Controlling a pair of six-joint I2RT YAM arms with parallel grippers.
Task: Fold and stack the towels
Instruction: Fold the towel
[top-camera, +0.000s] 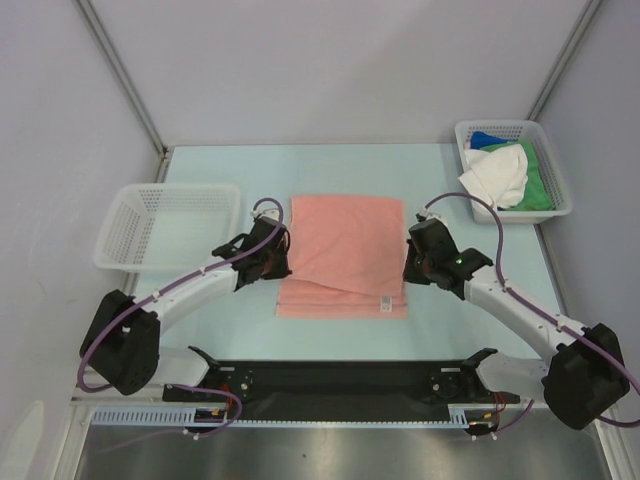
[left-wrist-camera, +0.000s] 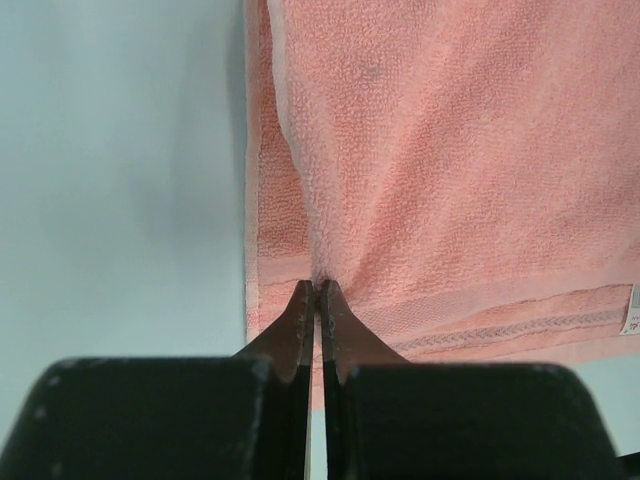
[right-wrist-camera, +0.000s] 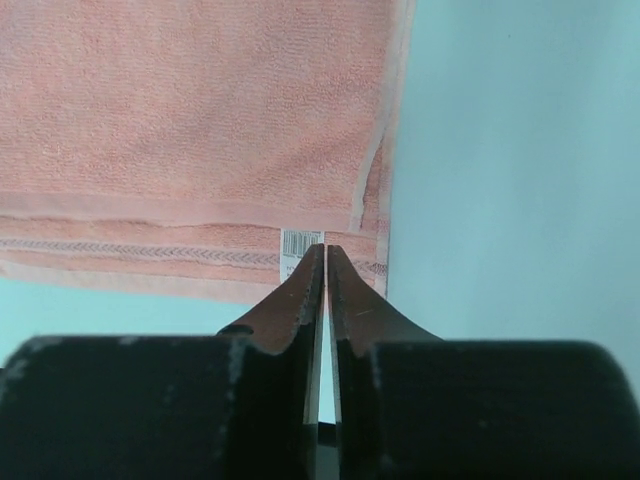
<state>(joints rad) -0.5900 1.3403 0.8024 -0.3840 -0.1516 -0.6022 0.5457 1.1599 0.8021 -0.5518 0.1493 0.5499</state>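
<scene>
My left gripper (left-wrist-camera: 318, 287) is pinching the puckered hem of the salmon pink rectangular terry towel (left-wrist-camera: 450, 150); my right gripper (right-wrist-camera: 325, 250) is sitting clenched at its label (right-wrist-camera: 298, 243), grasp unclear.

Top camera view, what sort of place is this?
Probably a robot lab test cell: two arms bolted to a pale table, plain grey partition walls around it, and white plastic baskets beside a pink towel.

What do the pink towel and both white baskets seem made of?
The pink towel looks like matte terry cloth: looped pile, woven border band. The left basket and right basket are probably moulded plastic, smooth white, given their perforated grid walls.
</scene>
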